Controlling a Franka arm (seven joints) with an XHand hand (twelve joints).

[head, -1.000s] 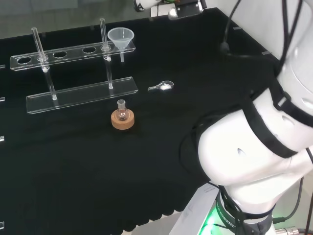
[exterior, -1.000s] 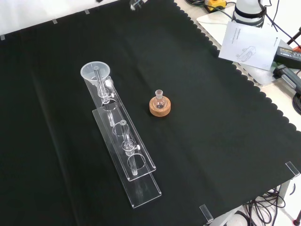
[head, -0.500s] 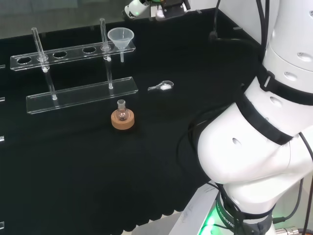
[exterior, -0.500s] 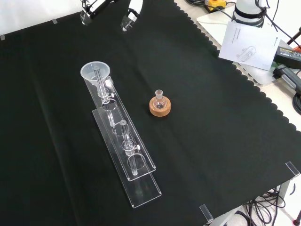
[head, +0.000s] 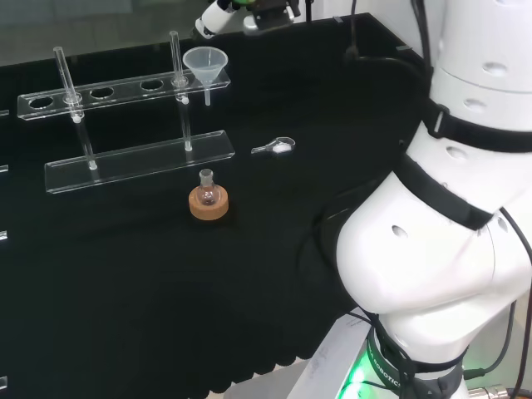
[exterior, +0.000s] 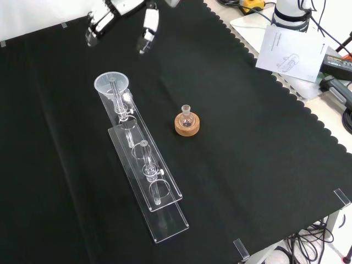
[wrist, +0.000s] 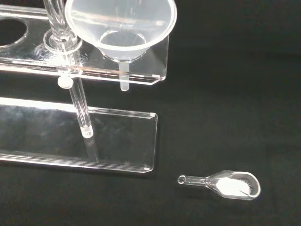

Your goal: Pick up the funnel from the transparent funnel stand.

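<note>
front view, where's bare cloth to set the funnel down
Bare cloth lies right of the flask on its cork ring, out to the scalloped edge, and left of the stand. It is crowded at the stand's far end, where the funnel sits under the hand.

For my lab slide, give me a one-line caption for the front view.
Open hand above a funnel seated in the clear stand, flask on a cork ring alongside.

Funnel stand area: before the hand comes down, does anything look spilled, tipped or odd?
Nothing stands out. The funnel sits upright in the stand, the small flask is upright on its cork ring, and the scoop holds its white powder.
</note>
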